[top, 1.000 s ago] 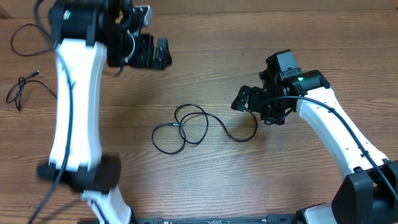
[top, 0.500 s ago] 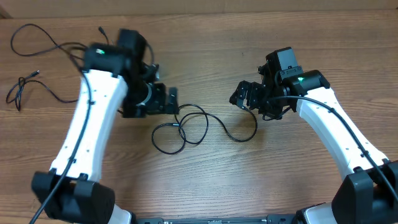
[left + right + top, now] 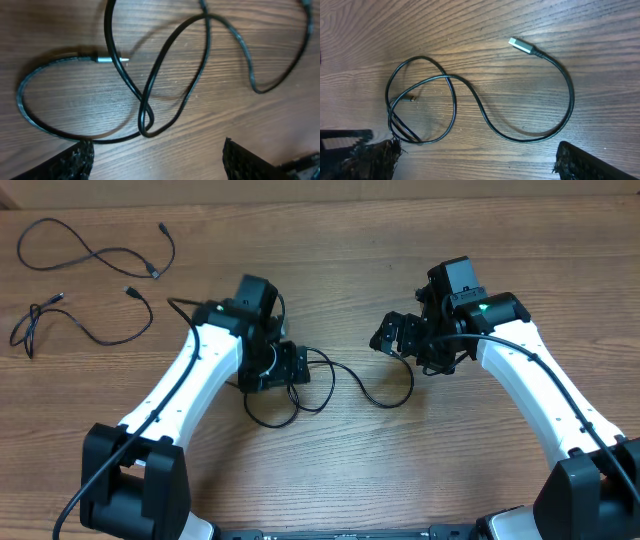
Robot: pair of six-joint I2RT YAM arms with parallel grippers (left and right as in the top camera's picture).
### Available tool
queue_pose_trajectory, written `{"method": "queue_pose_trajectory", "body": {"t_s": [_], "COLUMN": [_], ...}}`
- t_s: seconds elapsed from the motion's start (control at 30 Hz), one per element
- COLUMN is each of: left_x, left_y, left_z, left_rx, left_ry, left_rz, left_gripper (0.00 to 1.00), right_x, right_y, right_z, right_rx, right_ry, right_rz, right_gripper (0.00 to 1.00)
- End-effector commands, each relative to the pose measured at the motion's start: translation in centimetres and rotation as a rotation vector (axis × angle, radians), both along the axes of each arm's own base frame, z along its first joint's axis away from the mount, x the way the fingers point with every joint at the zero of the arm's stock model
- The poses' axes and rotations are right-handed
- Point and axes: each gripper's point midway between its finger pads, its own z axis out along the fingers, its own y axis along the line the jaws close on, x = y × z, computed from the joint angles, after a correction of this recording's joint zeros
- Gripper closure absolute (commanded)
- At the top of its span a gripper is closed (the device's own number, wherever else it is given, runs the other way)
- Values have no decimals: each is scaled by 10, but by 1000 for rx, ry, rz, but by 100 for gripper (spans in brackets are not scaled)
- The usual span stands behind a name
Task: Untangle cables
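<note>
A black cable (image 3: 388, 406) lies in crossed loops at the middle of the table. In the left wrist view its loops (image 3: 150, 95) cross each other and a small metal plug (image 3: 112, 60) lies among them. In the right wrist view the cable (image 3: 485, 120) ends in a silver USB plug (image 3: 520, 45). My left gripper (image 3: 298, 368) is open and empty, low over the left loops (image 3: 157, 160). My right gripper (image 3: 385, 338) is open and empty, hovering above the cable's right end (image 3: 475, 160).
Two more black cables lie at the back left: a long one (image 3: 90, 250) and a shorter one (image 3: 85, 330) nearer the left edge. The table is bare wood.
My left arm has swung from the back left down to the looped cable, uncovering the two back-left cables. My right arm has hardly moved.
</note>
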Motion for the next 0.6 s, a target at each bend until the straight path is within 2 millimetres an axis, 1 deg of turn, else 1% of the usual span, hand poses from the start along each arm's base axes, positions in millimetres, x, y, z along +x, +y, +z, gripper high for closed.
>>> {"method": "queue_pose_trajectory", "body": {"t_s": [0.0, 0.2, 0.27, 0.37, 0.4, 0.5, 0.57], "left_x": [-9, -8, -7, 1, 4, 9, 12], "left_y": [-2, -13, -11, 1, 2, 0, -2], "left_z": [-15, -31, -35, -41, -42, -46, -47], "left_rx": [19, 3, 27, 92, 101, 88, 83], "left_ry": [37, 12, 5, -38, -54, -76, -85], "left_rz": [65, 94, 128, 162, 165, 164, 164], "left_gripper": [20, 27, 29, 36, 37, 40, 48], "right_x": [7, 8, 7, 7, 7, 7, 7], "right_y": [0, 1, 1, 1, 1, 1, 1], "right_z": [4, 5, 5, 4, 4, 4, 4], "right_rx": [8, 9, 9, 8, 8, 8, 8], "right_ry": [-23, -28, -25, -24, -24, -24, -24], "right_rz": [-1, -2, -2, -1, -1, -1, -1], "right_gripper": [0, 0, 0, 0, 0, 0, 0]}}
